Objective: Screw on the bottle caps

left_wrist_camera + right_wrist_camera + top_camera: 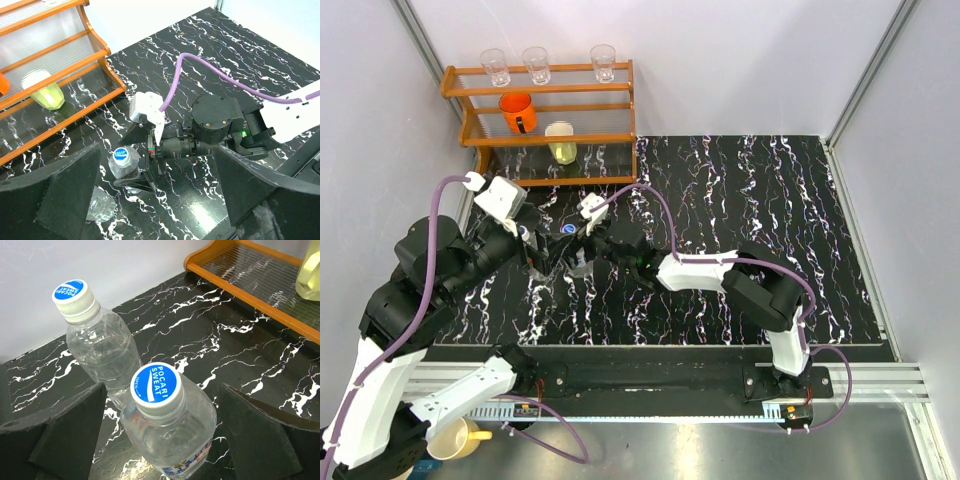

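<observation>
Two clear bottles stand close together on the black marbled table, each with a white, blue-topped cap on its neck. The wider bottle (172,435) with its cap (156,383) stands between the fingers of my right gripper (161,387), which is open and not touching it. The slimmer bottle (107,352) with its cap (73,293) stands just beyond. In the left wrist view one capped bottle (121,162) sits between the right gripper's fingers; another bottle (100,205) is partly hidden behind my finger (55,195). My left gripper (157,165) is open and holds nothing.
An orange wooden shelf (545,135) stands at the back left with three clear glasses on top, an orange cup (518,112) and a yellow cup (560,142). Grey walls close in the left and right sides. A yellow mug (455,440) sits by the left arm's base.
</observation>
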You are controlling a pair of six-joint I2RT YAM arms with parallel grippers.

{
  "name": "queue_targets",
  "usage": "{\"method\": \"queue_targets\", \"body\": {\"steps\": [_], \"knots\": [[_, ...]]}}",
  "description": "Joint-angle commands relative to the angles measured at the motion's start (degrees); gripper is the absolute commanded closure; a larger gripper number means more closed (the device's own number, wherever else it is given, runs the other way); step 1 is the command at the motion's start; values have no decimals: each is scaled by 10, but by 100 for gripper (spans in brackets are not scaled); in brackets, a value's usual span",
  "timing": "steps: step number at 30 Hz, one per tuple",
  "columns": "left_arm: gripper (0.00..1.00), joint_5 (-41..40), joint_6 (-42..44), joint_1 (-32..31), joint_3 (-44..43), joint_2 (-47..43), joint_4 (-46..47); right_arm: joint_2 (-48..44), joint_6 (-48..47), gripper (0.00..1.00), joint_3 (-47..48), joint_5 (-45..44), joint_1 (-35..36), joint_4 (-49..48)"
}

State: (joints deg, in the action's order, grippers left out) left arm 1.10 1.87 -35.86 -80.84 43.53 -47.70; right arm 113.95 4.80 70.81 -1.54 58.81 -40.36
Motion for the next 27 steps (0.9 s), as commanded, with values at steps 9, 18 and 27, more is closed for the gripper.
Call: {"method": "queue_targets", "body": {"steps": [9, 18, 27], "knots": [[1, 4, -5, 0, -1, -2, 34, -100, -28, 0, 48, 14, -5, 58], [1, -23, -6, 0, -17, 63, 26, -271, 13, 0, 57, -82, -16, 311], [1, 59, -6, 124, -26, 160, 75, -452, 92, 0, 47, -163, -81, 583]]}}
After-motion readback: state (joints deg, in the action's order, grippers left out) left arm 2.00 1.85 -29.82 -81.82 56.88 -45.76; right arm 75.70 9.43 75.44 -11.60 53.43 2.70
